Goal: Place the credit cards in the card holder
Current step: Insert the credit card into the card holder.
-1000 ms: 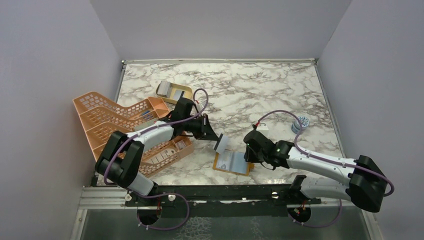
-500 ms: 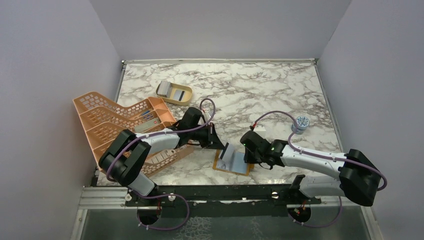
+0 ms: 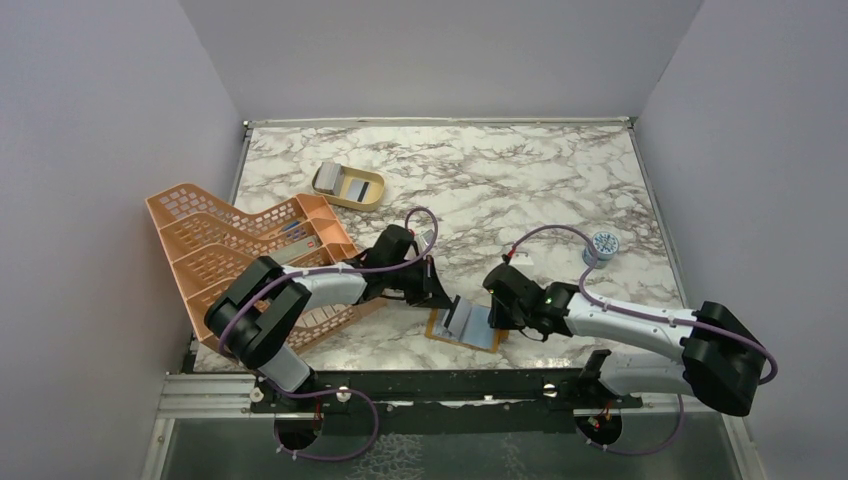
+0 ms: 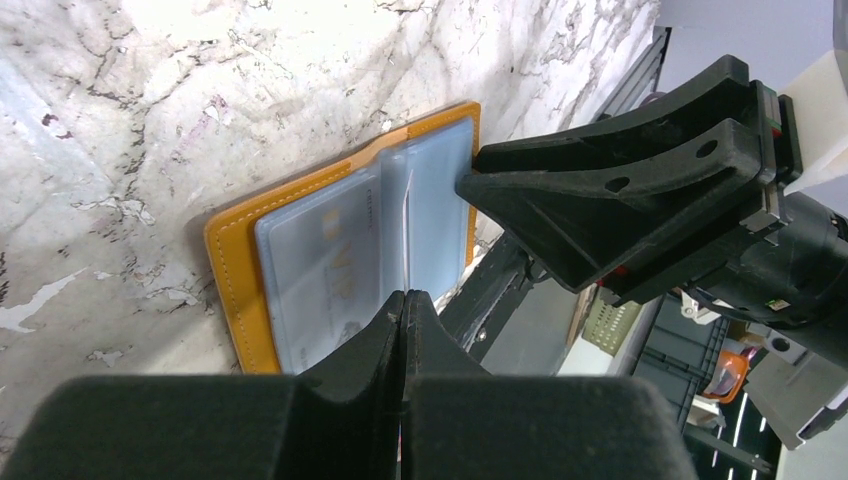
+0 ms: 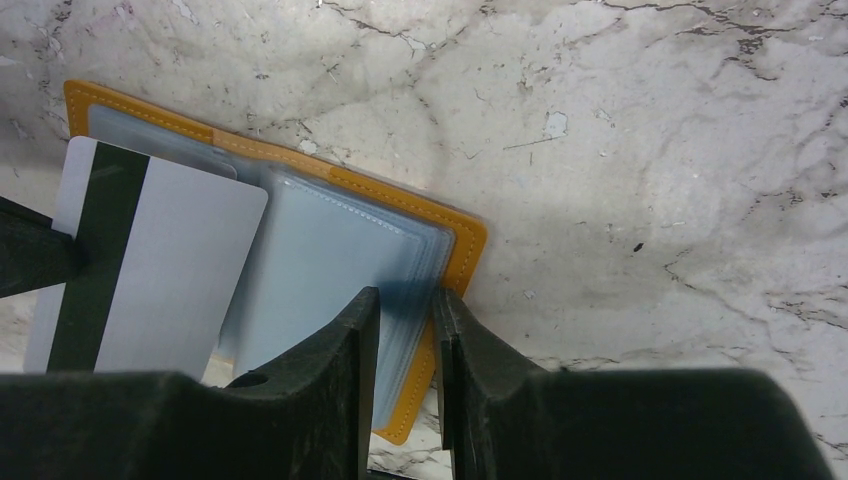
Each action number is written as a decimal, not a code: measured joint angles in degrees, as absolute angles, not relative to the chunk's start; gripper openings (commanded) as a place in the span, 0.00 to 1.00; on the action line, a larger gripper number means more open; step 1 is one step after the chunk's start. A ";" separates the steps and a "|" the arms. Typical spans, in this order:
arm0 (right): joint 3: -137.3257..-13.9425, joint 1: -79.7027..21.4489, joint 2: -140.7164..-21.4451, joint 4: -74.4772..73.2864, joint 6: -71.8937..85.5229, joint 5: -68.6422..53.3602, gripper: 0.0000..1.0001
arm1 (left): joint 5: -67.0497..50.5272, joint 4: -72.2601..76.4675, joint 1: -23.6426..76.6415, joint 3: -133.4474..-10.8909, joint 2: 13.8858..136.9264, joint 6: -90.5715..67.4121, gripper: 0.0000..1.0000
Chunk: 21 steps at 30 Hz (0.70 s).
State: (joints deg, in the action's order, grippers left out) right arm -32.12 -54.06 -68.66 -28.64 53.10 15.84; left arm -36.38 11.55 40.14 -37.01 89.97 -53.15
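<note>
1. Holds credit card point(image 5: 160, 270) clamped in left end effector point(image 4: 403, 300), tilted over open card holder point(image 5: 320, 265) just ahead.
2. Straddles card holder's orange edge with right end effector point(image 5: 405, 296), narrowly parted; grip unclear.
3. Shows marble desk point(image 5: 650, 150) beyond that edge.

We look down on a worktop point(image 3: 520, 170) patterned like white marble with grey and brown veins, and it fills the floor of a small booth. It is closed in by a plain pale grey left wall point(image 3: 100, 150), far wall point(image 3: 440, 50) and right wall point(image 3: 760, 150). A metal rail point(image 3: 190, 395) runs along its near edge, and the light is soft and even, with faint shadows.
</note>
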 measured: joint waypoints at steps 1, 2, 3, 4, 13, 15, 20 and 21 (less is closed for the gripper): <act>-32.05 -54.06 -68.62 -28.62 53.19 15.77 0.26 | -36.18 11.62 40.29 -36.91 90.00 -53.23 0.00; -32.05 -54.06 -68.62 -28.64 53.30 15.75 0.26 | -35.86 11.66 40.47 -36.73 90.02 -53.28 0.00; -32.03 -54.06 -68.62 -28.62 53.32 15.75 0.26 | -35.55 11.73 40.56 -36.53 90.02 -53.32 0.00; -32.03 -54.06 -68.62 -28.62 53.34 15.73 0.26 | -35.33 11.77 40.64 -36.34 90.02 -53.36 0.00; -31.81 -54.06 -68.55 -28.45 53.43 15.53 0.26 | -34.50 12.60 41.01 -35.31 90.08 -53.56 0.00; -31.73 -54.06 -68.55 -28.36 53.58 15.53 0.26 | -34.44 12.91 41.12 -35.07 90.17 -53.67 0.00; -31.38 -54.06 -68.10 -28.23 53.76 15.46 0.26 | -34.44 13.85 41.91 -34.92 90.24 -53.89 0.00; -31.33 -54.06 -68.03 -28.21 53.76 15.44 0.26 | -34.44 14.11 42.06 -34.92 90.30 -53.93 0.00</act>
State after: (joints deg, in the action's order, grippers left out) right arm -31.33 -54.06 -68.03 -28.21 53.76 15.44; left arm -34.44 14.11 42.06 -34.92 90.30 -53.93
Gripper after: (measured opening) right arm 0.263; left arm 0.009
